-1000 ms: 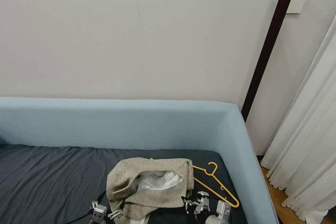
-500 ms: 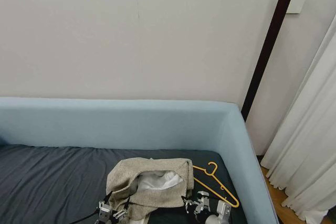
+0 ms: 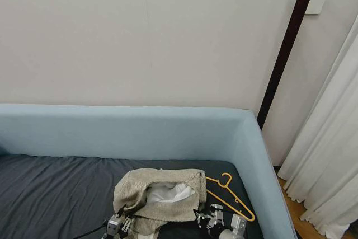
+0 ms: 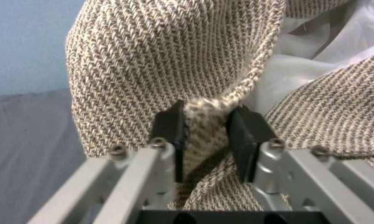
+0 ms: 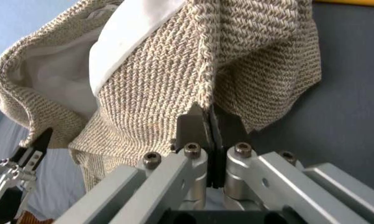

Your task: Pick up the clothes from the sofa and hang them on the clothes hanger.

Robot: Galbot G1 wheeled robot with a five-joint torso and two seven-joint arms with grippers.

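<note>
Now both grippers pinch the knit jacket (image 3: 134, 187) on the sofa (image 3: 140, 132)

The light-blue sofa stands against a pale wall (image 3: 140, 37), its dark grey seat (image 3: 50, 188) running along the bottom of the head view. White curtains (image 3: 330, 160) hang to the right, past the sofa's arm. The knit jacket, beige with white lining showing, sits bunched on the seat near the right end. A yellow hanger (image 3: 232, 197) lies flat just beside it, on the right. The left gripper (image 4: 207, 126) is at the jacket's lower left edge, its fingers clamped on a thick fold of knit. The right gripper (image 5: 210, 123) is at the lower right edge, its fingers pressed almost together on a thin edge of fabric.
</note>
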